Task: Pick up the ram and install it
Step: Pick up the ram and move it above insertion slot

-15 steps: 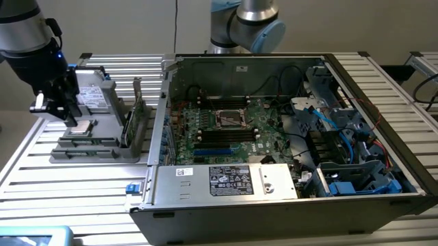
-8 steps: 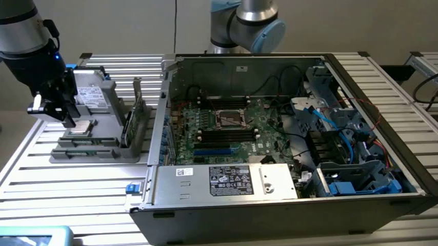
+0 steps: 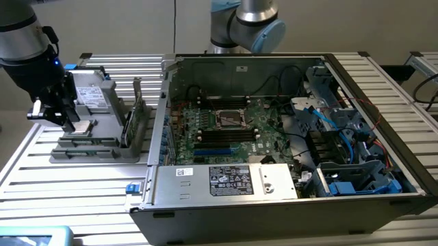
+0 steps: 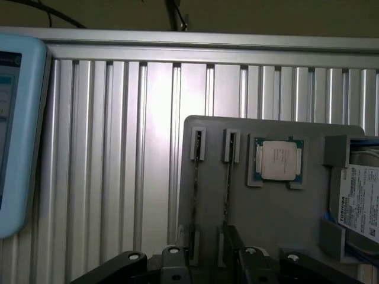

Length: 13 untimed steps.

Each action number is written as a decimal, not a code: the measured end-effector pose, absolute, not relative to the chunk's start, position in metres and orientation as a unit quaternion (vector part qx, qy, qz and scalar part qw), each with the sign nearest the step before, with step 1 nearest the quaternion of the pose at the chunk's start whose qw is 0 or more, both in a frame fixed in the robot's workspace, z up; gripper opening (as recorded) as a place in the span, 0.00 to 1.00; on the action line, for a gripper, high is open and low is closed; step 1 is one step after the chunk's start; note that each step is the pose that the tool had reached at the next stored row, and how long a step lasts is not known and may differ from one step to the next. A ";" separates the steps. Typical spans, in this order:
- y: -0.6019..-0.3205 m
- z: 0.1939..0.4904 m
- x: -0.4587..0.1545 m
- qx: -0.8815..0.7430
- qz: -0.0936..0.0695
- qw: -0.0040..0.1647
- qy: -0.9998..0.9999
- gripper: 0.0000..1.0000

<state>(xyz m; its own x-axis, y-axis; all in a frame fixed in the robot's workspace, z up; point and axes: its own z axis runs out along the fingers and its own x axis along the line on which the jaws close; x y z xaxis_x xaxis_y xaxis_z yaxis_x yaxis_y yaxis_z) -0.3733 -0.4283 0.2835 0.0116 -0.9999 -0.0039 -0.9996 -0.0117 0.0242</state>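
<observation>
Exterior view: gripper hangs at the exterior view's left, low over the grey tray on the slatted table; jaws apart, nothing in them; silver processor chip sits in its pocket just beside the fingertips; the ram stands on edge in a tray slot, on the exterior camera's side of the gripper, near but apart from it; second stick stands upright just behind it; open computer case fills centre and right, motherboard flat inside.

Wrist view: two dark fingers stand apart with an open gap, clamped on nothing; the ram shows edge-on as a thin line in its slot, its near end running into the gap between the jaws; second stick is parallel beside it, its near end meeting one finger's tip in the picture, contact cannot be told; processor chip is beyond the sticks on the tray; labelled hard drive at the tray's end; pale blue tablet lies on the table, well apart from the tray.
</observation>
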 end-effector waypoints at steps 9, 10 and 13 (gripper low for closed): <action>-0.433 0.267 -0.362 0.711 -0.010 0.007 -0.703 0.36; -0.434 0.265 -0.362 0.711 -0.010 0.007 -0.703 0.36; -0.435 0.260 -0.362 0.710 -0.010 0.007 -0.704 0.36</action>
